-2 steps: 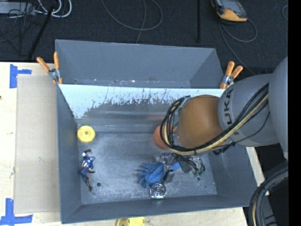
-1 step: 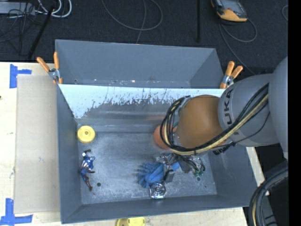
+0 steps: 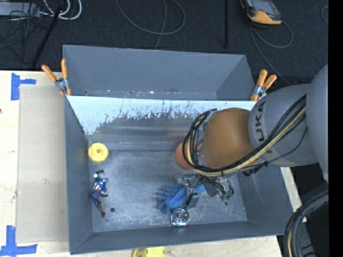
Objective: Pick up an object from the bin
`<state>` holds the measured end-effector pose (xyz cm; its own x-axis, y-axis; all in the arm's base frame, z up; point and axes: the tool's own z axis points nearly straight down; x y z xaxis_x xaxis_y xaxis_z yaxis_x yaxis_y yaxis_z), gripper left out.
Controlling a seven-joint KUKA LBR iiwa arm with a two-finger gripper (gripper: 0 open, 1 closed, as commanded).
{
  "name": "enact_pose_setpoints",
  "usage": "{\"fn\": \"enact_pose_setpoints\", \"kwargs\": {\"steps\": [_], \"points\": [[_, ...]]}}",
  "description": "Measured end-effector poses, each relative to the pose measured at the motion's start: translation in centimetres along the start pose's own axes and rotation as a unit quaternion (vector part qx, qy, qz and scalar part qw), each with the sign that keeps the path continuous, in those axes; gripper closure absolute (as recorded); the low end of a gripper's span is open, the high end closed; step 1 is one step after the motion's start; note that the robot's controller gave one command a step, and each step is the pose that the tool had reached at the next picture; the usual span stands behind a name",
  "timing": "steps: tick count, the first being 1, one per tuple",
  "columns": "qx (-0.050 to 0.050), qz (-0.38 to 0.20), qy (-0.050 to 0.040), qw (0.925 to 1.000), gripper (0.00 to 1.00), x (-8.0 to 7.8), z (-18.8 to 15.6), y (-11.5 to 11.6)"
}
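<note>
My gripper [image 3: 207, 188] (spread or pressed together, I cannot tell) hangs over a blue spiky toy [image 3: 172, 197] just beside it, away from my arm; it looks light and floppy, so I'd pinch its thicker middle.

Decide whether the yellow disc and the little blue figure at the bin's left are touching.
Apart. The camera view shows bare grey bin floor between the yellow disc and the blue figure below it.
</note>
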<state>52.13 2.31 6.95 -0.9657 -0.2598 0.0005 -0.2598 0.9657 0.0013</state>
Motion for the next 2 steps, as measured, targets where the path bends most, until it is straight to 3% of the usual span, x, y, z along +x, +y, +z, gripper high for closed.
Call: {"fn": "enact_pose_setpoints", "kwargs": {"steps": [2], "points": [[0.001, -0.025, -0.0004, 0.9997, 1.0, -0.14, -0.07, 0.43]]}}
